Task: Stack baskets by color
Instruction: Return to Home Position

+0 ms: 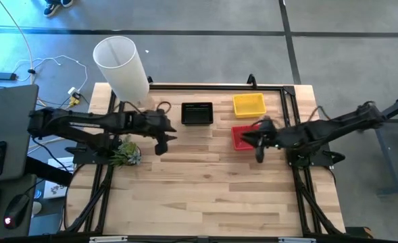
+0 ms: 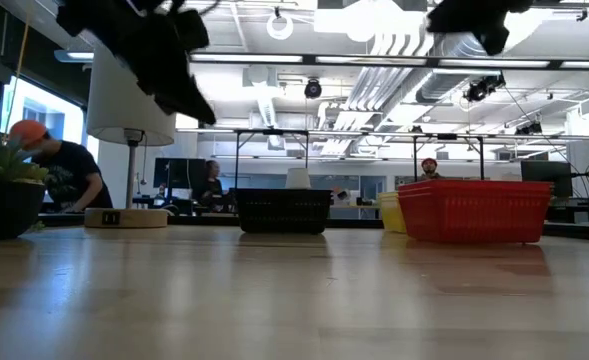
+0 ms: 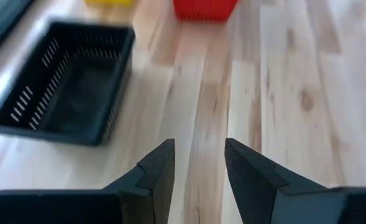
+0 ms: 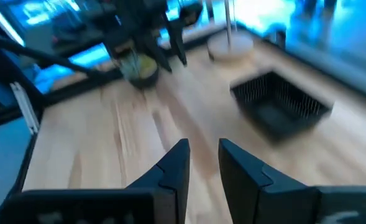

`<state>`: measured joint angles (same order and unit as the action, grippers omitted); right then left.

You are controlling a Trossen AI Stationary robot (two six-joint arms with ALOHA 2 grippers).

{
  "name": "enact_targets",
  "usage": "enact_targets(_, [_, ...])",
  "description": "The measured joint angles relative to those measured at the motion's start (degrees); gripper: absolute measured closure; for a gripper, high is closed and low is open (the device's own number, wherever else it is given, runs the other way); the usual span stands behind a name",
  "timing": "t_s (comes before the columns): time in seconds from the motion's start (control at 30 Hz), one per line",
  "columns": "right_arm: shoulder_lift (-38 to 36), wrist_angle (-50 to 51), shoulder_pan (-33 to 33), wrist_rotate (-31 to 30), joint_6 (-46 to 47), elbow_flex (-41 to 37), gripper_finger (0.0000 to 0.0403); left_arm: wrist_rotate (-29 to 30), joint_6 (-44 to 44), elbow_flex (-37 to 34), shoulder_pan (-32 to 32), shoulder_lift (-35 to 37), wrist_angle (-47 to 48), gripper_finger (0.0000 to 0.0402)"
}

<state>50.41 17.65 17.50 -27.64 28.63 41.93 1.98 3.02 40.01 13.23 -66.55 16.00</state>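
The left end effector hangs released, its two dark fingers parted over bare table with nothing between them. Its own wrist view shows that gap. The right end effector is likewise released and empty, its fingers a little apart above the wood.

From above, the left end effector sits over the left half of the table beside a small potted plant. The right one sits over the right half, its tip covering part of the red basket. At table height the arms are only dark shapes at the top of the picture.

Past them, the black basket stands near the middle of the table's far part. The yellow basket stands to its right, closer to the far edge. The red basket is just in front of the yellow one and apart from it. The low view cannot show that gap: there the red basket hides nearly all of the yellow, while the black stands clear to the left. How many baskets each colour holds cannot be told.

A tall white cylinder lamp stands at the far left corner. Only the low view reaches the room beyond, where people sit at desks.
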Motion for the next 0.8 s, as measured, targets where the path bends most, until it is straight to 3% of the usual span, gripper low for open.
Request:
enact_targets(0.3, [-10.7, -0.2, 0.0, -1.8, -16.1, 0.0, 0.0328, 0.2, -2.3, -1.9, 0.0, 14.2, -0.6, 0.0273])
enact_targets(0.53, [-10.6, 3.8, 0.2, -1.2, -17.1, -1.6, 0.0327, -0.1, 1.1, -15.7, 0.0, 28.1, -10.5, 0.0273])
enact_targets(0.8, [-11.9, -8.7, 0.2, 0.8, -17.1, -13.0, 0.0328, -0.4, 4.9, -28.3, 0.0, 42.1, -16.3, 0.0273])
